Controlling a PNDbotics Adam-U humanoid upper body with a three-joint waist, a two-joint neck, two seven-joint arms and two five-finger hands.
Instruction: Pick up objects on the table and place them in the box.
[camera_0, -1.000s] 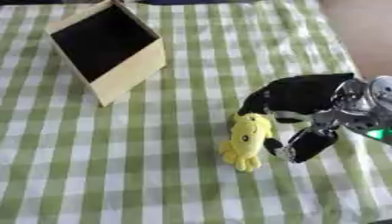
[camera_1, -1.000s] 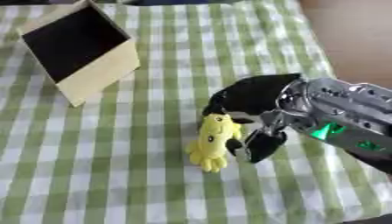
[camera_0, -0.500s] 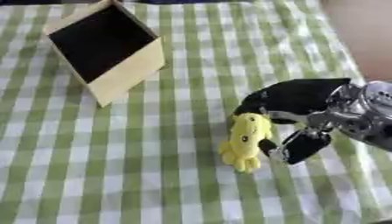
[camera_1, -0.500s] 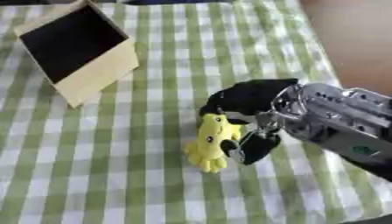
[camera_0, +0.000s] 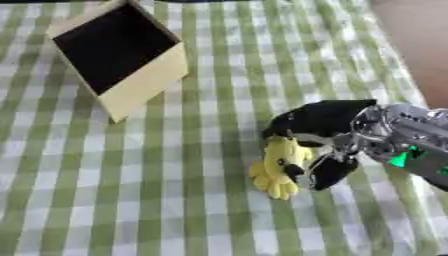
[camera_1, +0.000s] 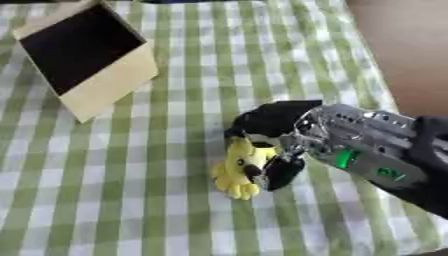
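Right hand (camera_0: 325, 140) now closed round yellow toy (camera_0: 278, 166) (forearm fuller in right eye view), box (camera_0: 122, 56) apart.

My right hand (camera_1: 289, 135) shows black fingers (camera_0: 328, 172) and a black back, joined to a silver metal wrist that carries a small green light.

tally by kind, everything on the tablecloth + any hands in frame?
Yellow plush toy: 1
Box: 1
Robot right hand, curled round the toy: 1
Total: 3
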